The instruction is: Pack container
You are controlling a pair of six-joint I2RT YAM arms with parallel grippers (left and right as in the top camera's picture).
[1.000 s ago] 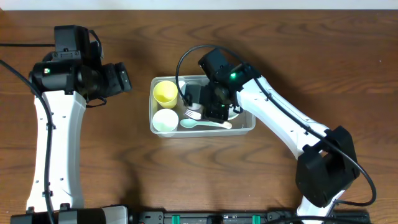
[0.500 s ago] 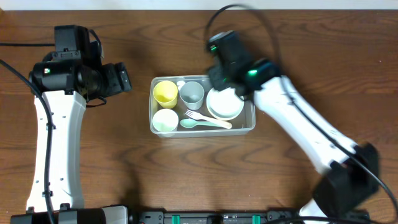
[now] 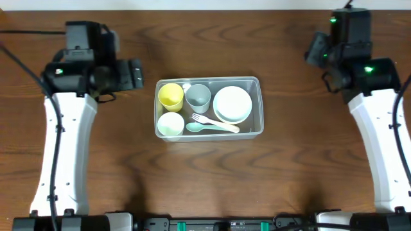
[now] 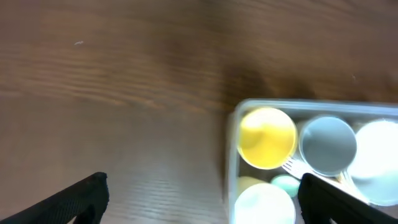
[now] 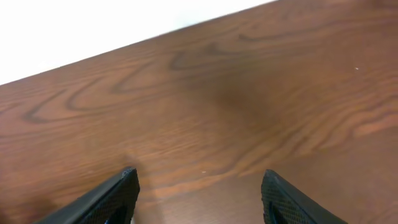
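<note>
On a dark wooden table (image 3: 205, 186), the clear plastic container (image 3: 252, 129) sat mid-table between two robot arms. It held a white cup (image 3: 171, 124), mint spoon (image 3: 209, 128) and fork (image 3: 200, 117) in its near row, with a yellow cup (image 3: 170, 95), grey cup (image 3: 198, 96) and white bowl (image 3: 232, 104) behind. Farther back, the left gripper (image 4: 202, 196) and right gripper (image 5: 199, 193) hung well apart from it, jaws spread and empty. The thin-walled tub looked light, slick and a little flexible; its rim at the short ends seemed the surest hold.
</note>
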